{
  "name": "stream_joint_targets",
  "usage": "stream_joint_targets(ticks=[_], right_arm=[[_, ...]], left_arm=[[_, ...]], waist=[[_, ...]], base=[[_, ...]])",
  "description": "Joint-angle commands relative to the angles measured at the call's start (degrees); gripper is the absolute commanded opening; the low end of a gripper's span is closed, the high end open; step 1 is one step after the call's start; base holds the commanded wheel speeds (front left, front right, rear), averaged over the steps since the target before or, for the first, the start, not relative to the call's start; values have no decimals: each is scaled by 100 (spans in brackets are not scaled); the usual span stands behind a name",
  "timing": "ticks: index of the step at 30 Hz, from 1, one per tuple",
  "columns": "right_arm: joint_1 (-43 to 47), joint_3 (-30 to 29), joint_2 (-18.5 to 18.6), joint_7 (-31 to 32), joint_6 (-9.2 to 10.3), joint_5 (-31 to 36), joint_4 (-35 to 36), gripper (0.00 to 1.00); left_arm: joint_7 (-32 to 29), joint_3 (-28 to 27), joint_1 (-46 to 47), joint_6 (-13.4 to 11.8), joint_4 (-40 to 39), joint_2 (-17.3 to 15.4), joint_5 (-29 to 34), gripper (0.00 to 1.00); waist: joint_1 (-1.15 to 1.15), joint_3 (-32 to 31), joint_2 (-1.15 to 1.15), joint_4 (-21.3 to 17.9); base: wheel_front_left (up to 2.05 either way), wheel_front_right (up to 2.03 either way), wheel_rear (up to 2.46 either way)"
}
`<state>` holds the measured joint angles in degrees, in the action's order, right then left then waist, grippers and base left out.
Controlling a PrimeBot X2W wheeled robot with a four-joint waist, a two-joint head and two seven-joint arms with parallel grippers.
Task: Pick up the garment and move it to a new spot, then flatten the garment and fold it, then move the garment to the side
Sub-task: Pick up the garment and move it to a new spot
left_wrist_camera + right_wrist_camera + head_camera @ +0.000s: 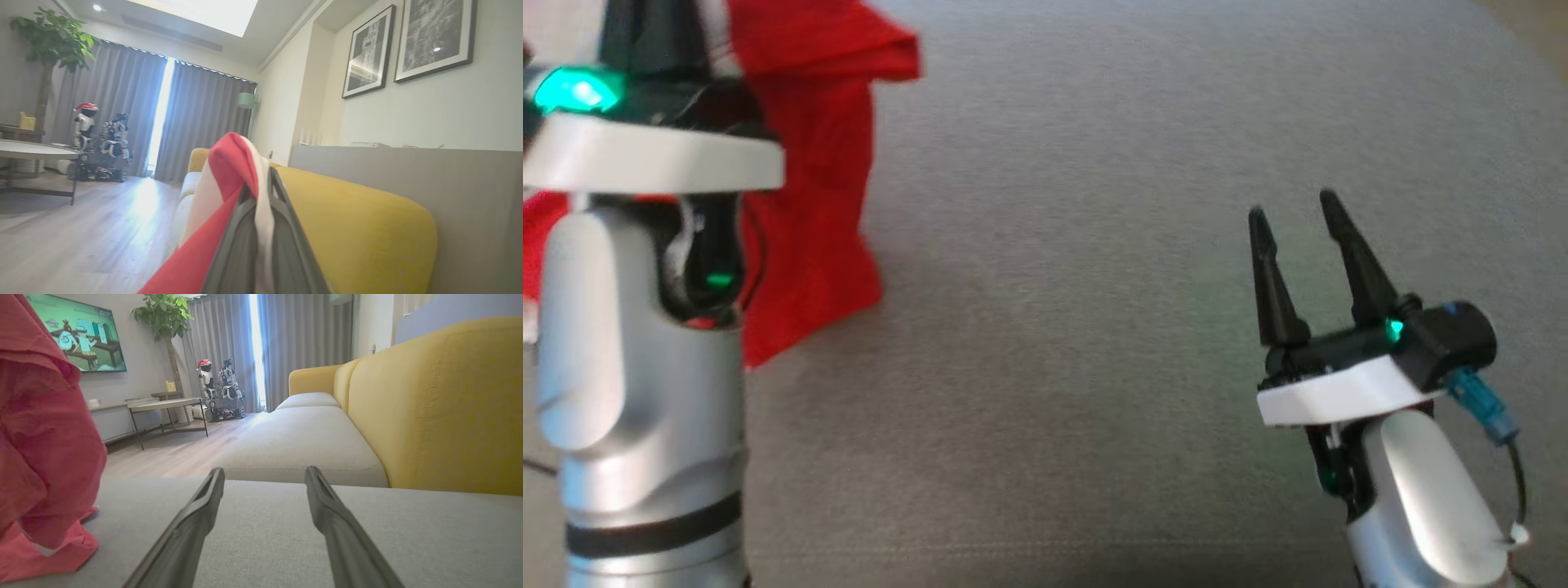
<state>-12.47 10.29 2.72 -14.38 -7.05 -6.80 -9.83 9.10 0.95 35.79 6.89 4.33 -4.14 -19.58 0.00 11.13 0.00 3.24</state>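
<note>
The things are carried by a grey woven-fabric sofa seat cushion (1111,245), which is seen broad and flat in the head view. A faint seam is seen across it near the bottom of that view. In the right wrist view the cushion is bordered along one side by a yellow upholstered backrest (441,408). Beyond it a second pale grey seat cushion (294,441) is set in line, with a narrow gap between the two. The lower folds of a red cloth garment (49,457) are laid on the near cushion, toward the robot's left. The rest of the garment is raised above the fabric.
</note>
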Motion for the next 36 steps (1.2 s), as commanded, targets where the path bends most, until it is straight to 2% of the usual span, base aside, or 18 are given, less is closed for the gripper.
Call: stream_joint_targets(ticks=[1, 5, 9, 13, 19, 22, 27, 34, 35, 36], right_arm=[[-262, 124, 16, -61, -44, -61, 263, 100], [-390, 190, 16, -61, -44, -82, 478, 100], [-509, 207, 16, -62, -44, -137, 861, 100], [-599, 145, 16, -62, -44, -193, 1140, 100], [-679, -213, 16, -62, -44, -337, 1451, 100], [-722, -228, 16, -62, -44, -418, 1507, 100], [-736, -68, 16, -62, -44, -536, 1554, 100], [-708, 63, 16, -62, -44, -688, 1612, 100], [-705, 68, 16, -62, -44, -693, 1604, 100], [-705, 74, 16, -62, -44, -688, 1591, 100]], left_arm=[[-68, -43, 317, 16, -285, -84, -42, 0], [-189, 332, 463, -21, -376, 14, -66, 0], [-208, 927, 608, -197, -169, 95, -18, 0], [15, 1440, 734, -503, 273, 120, -113, 0], [476, 2618, 1110, -1129, 1111, 124, -747, 0], [569, 3020, 1472, -1403, 1417, 125, -1018, 0], [587, 3089, 2145, -1730, 1437, 125, -1157, 0], [588, 3003, 2752, -1902, 1552, 125, -1088, 0], [588, 3031, 2779, -1910, 1587, 125, -1074, 14], [589, 3089, 2773, -1917, 1688, 125, -1083, 49]], waist=[[0, 122, 0, -269], [0, 290, 0, -640], [0, 520, 0, -1073], [0, 762, 0, -1430], [0, 1061, 0, -1880], [0, 1172, 0, -2083], [0, 1285, 0, -2356], [0, 1430, 0, -2508], [0, 1440, 0, -2500], [0, 1441, 0, -2486]], base=[[0, 0, 0], [0, 0, 0], [0, 0, 0], [0, 0, 0], [0, 0, 0], [0, 0, 0], [0, 0, 0], [0, 0, 0], [0, 0, 0], [0, 0, 0]])
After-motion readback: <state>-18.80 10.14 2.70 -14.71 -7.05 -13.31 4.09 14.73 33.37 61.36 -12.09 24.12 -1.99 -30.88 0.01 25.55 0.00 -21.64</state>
